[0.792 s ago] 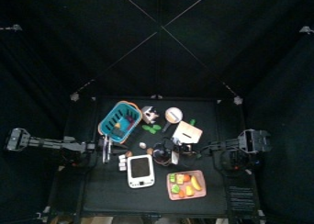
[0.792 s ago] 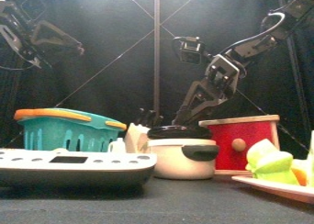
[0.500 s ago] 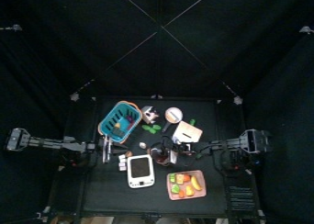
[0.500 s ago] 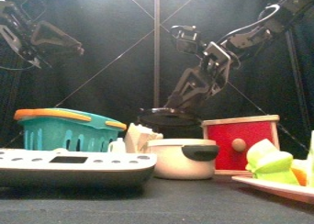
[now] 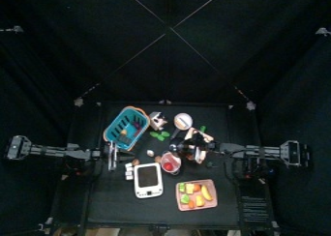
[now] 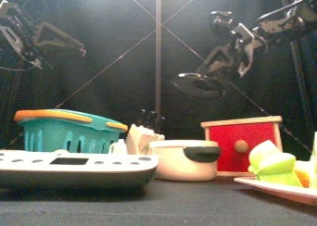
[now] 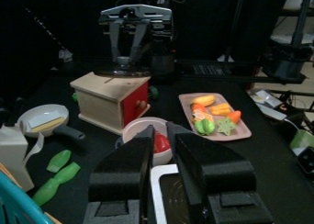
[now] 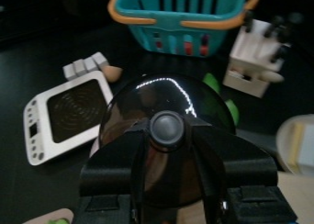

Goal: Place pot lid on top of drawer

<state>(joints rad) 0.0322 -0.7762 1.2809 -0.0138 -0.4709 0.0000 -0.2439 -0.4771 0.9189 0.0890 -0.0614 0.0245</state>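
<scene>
Pot lid (image 8: 166, 127): dark glass disc w/ centre knob, clamped by its knob between jaws of right gripper (image 6: 202, 84); hangs in air above drawer, not touching it, knob side up.

Items, largest first, all placed rel. to drawer:
- Table (image 5: 101, 196): black, carries everything below.
- Teal basket (image 6: 69, 131): orange rim, well apart from drawer, across the pot from it in front view.
- White flat device (image 6: 72, 167): scale-like, at table's front edge, forward of basket.
- Drawer (image 6: 242, 144): red front w/ round knob, beige-tan top; top bare.
- Pot (image 6: 184, 158): white, dark handle, lidless, just beside drawer; red inside per left wrist view.
- Tray (image 7: 218, 116): pinkish, holds orange + green toy food, near drawer on side away from pot.
- White knife-block-like piece (image 6: 143, 137): behind pot.

Left gripper (image 7: 163, 168): near pot, well apart from drawer; jaws open, nothing between.
</scene>
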